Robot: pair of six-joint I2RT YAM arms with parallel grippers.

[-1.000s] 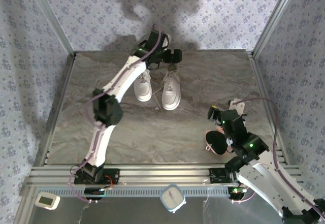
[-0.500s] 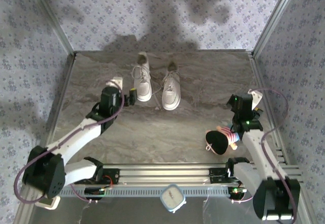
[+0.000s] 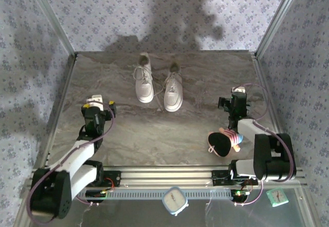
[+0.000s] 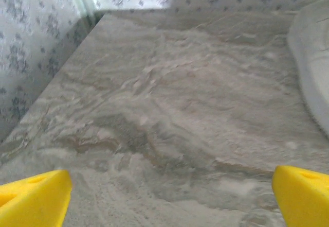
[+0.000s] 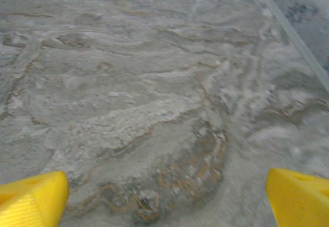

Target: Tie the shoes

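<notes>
Looking down from overhead, I have the white sneakers (image 3: 145, 86) side by side near the middle of the surface's (image 3: 154, 134) far edge, toes toward the arms, laces splayed loose. My left tool (image 3: 102, 105) sits toward the left edge, jaws spread wide over bare marble and holding nothing; its wrist camera catches a blurred white sneaker side at the right. My right tool (image 3: 231, 99) is by the right edge, equally wide open and empty, with the plush toy (image 3: 223, 142) just on its near side.
</notes>
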